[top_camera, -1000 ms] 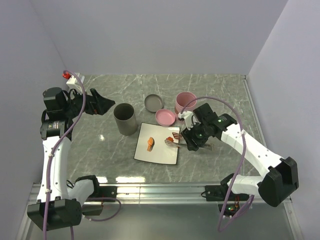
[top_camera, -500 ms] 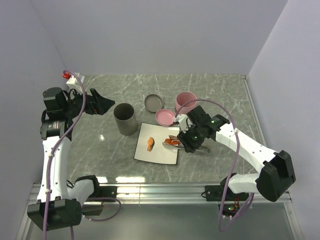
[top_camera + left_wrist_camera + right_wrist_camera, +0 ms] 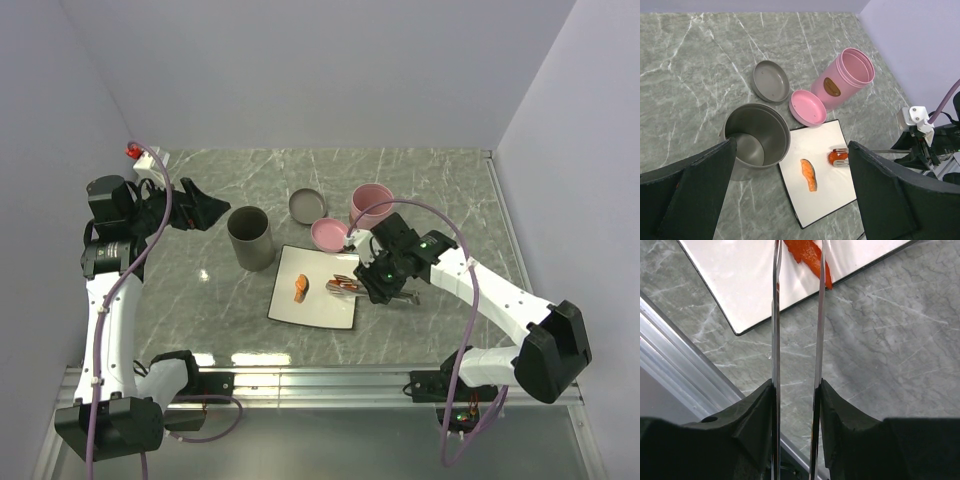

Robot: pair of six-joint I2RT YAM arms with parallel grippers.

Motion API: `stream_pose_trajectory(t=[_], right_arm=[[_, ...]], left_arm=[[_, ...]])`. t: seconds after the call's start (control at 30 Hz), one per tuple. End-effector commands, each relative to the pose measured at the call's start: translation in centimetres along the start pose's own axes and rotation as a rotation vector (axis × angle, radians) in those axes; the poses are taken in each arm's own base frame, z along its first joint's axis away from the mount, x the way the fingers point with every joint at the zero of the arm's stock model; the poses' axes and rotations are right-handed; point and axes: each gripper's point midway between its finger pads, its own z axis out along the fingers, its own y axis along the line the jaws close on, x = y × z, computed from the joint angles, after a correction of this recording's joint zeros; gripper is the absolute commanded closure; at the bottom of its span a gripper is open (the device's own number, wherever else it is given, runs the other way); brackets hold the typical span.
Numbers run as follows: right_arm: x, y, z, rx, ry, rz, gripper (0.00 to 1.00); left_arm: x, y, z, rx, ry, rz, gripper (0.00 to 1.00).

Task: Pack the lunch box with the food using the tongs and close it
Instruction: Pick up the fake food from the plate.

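Observation:
On the white plate (image 3: 300,310) lies the food: an orange salmon slice (image 3: 301,288) and a smaller orange-red piece (image 3: 343,285). My right gripper (image 3: 390,280) is shut on the silver tongs (image 3: 400,296), which point left. In the left wrist view the tong tips (image 3: 841,150) sit on either side of the orange-red piece (image 3: 836,157). The right wrist view shows both tong arms (image 3: 776,340) pressed between my fingers (image 3: 832,400), the red piece (image 3: 807,255) between the arms. The pink lunch box (image 3: 372,203) stands open behind the plate. My left gripper (image 3: 205,210) hovers wide open at the far left.
A grey metal cylinder (image 3: 250,237) stands left of the plate. A grey lid (image 3: 307,205) and a pink lid (image 3: 331,234) lie between it and the pink box. The table's metal rail (image 3: 330,375) runs along the near edge.
My right gripper has moved the tongs only slightly, at the orange-red piece on the plate, and squeezed the arms closer together. The left arm has not moved.

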Motion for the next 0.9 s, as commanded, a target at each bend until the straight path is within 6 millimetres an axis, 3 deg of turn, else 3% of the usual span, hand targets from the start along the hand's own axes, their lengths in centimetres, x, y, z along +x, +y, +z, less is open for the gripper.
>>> stream_pose_trajectory(t=[0.0, 0.4, 0.73, 0.87], right_arm=[[-2.4, 0.6, -1.7, -0.014, -0.1, -0.037, 0.63], [-5.8, 2.0, -4.8, -0.074, -0.208, -0.058, 0.64], [-13.0, 2.0, -10.5, -0.047, -0.407, -0.127, 0.64], [-15.8, 2.0, -11.8, -0.05, -0.46, -0.14, 0.64]], left_arm=[[-1.0, -0.4, -0.1, 0.019, -0.026, 0.034, 0.01], [-1.0, 0.5, 0.1, 0.006, -0.018, -0.023, 0.01], [-1.2, 1.2, 0.2, 0.018, -0.019, -0.073, 0.01], [-1.4, 1.4, 0.2, 0.014, -0.021, -0.075, 0.01]])
